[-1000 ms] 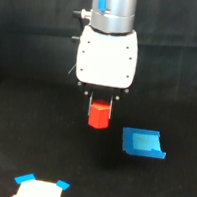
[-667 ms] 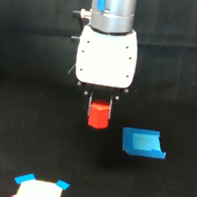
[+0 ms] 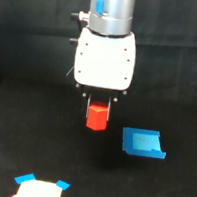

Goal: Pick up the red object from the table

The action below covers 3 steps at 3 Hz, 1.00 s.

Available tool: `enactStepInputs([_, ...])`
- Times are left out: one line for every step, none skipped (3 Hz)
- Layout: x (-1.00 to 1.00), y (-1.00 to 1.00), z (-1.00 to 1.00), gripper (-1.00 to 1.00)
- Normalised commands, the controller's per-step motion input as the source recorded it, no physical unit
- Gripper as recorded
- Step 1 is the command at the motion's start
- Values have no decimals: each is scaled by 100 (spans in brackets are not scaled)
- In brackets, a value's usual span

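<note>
The red object is a small faceted red-orange block, held between the fingers of my gripper under the white arm housing. It hangs above the black table, near the middle of the exterior view. My gripper is shut on it, and the fingers cover the block's upper sides.
A flat blue rectangular piece lies on the table at the exterior view's right of the block. At the bottom edge sits a white piece with blue corners. A dark backdrop hangs behind the arm.
The arm has shifted slightly down and to the left in the view, carrying the red object with it. The blue piece and the white piece have not moved.
</note>
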Motion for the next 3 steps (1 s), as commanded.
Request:
enactStepInputs([-15,-40,12,-64])
enactStepInputs([-4,6,6,-99])
enactStepInputs([-33,-4,-11,-100])
